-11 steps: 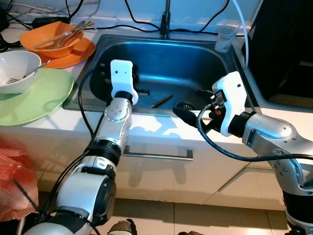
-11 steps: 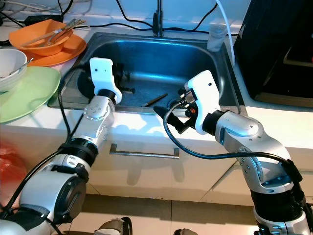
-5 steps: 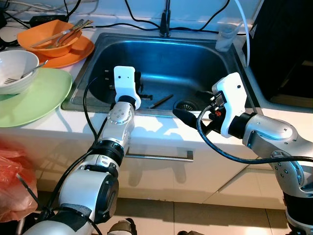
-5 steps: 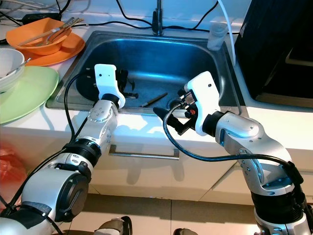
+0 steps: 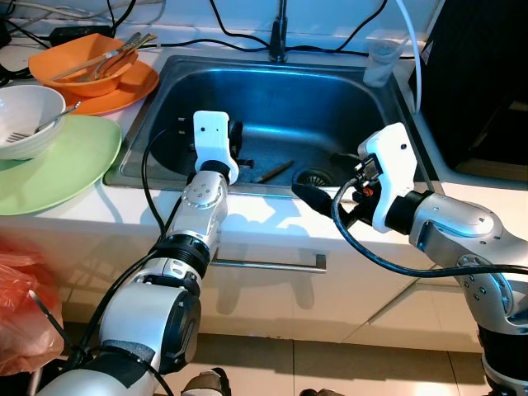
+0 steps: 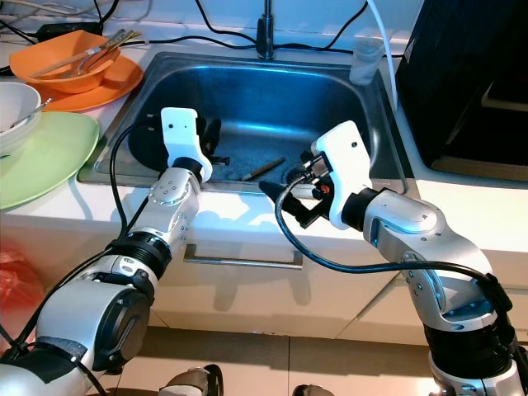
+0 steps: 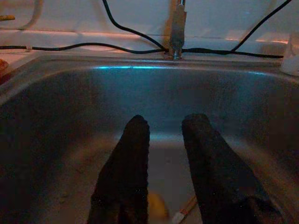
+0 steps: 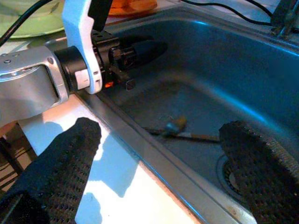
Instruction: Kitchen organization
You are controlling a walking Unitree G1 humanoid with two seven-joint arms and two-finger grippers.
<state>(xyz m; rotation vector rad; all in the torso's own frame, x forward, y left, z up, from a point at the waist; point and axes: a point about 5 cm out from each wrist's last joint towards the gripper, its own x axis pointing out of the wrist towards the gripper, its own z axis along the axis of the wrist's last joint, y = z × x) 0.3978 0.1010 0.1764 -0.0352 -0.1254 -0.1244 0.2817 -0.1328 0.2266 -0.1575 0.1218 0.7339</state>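
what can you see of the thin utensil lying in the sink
The thin brownish stick-like utensil lies flat on the floor of the stainless steel sink, angled, just beside the round drain. Beside it lies a separate small yellowish piece, seen in the right wrist view. Nothing grips it; the left hand hovers above it, fingers slightly apart. Its exact type is unclear.

Just below our left gripper [image 7: 164, 154], a thin utensil [image 8: 180, 130] on the floor of the sink [image 5: 330, 99] is too blurred to name; our black fingers [image 7: 126, 172] hide most of it in the left wrist view, leaving a short piece. Our own white wrist housing partly covers that gripper's fingertips in the head views. Our right gripper [image 8: 163, 163] shows two wide-apart pads cut off by the picture's edge. Far left of the left gripper, the white bowl [image 5: 25, 115] and an orange bag [image 5: 21, 305] run off the frame.
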